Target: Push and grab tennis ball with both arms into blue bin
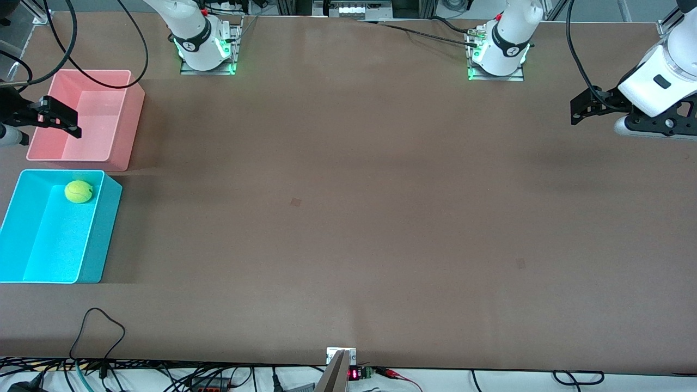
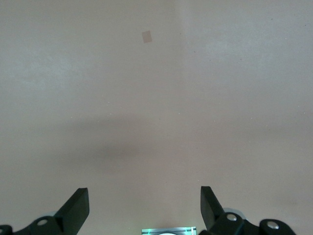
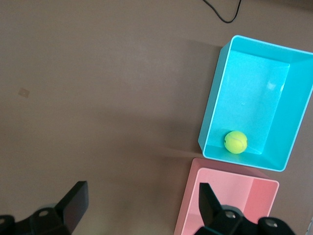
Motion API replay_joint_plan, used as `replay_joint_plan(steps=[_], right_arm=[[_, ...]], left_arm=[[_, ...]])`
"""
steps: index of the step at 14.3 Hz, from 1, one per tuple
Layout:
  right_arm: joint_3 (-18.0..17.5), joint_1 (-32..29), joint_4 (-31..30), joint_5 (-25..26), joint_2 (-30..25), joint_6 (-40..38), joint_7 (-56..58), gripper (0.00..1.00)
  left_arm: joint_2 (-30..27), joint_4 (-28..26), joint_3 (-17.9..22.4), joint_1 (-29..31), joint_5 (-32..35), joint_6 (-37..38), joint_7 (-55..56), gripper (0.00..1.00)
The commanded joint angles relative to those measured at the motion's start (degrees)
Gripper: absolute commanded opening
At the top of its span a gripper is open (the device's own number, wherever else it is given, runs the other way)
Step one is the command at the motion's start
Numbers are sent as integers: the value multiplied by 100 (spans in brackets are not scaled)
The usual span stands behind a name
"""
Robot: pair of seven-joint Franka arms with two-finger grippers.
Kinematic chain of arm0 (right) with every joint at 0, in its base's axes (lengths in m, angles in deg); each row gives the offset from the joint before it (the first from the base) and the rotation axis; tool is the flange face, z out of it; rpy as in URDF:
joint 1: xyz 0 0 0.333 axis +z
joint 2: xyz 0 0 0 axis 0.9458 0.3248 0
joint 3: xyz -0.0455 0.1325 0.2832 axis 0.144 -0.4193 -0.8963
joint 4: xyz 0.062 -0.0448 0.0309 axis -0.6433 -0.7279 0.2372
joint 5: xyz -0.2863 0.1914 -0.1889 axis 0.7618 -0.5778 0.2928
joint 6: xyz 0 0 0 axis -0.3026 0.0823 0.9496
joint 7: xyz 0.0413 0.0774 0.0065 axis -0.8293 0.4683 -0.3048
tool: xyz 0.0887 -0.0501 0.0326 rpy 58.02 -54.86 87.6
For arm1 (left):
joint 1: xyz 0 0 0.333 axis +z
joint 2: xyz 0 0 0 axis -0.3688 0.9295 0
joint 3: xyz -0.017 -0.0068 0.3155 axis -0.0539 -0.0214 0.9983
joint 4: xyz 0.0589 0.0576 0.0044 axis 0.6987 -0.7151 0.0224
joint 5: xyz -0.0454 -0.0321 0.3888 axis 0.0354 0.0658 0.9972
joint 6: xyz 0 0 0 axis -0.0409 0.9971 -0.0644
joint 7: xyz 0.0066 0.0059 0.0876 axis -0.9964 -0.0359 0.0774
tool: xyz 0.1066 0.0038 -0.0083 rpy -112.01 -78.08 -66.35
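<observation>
Sitting in one blue bin (image 1: 103, 228): one tennis ball (image 1: 79, 191).

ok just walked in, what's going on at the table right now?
The tennis ball lies inside the blue bin, near the wall next to the pink bin, so the drop looks done. Nothing is being held. The right gripper hangs open over the pink bin. The left gripper is open over bare table at the left arm's end.
</observation>
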Motion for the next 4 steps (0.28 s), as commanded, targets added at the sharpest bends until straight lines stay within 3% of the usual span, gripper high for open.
replay_joint_plan(steps=[1, 4], right_arm=[[75, 74, -60, -82, -44, -123, -58, 100], [75, 83, -60, -82, -26, -88, -67, 100]], left_arm=[[31, 128, -2, 11, -55, 120, -42, 100], [31, 128, -2, 19, -55, 120, -42, 100]])
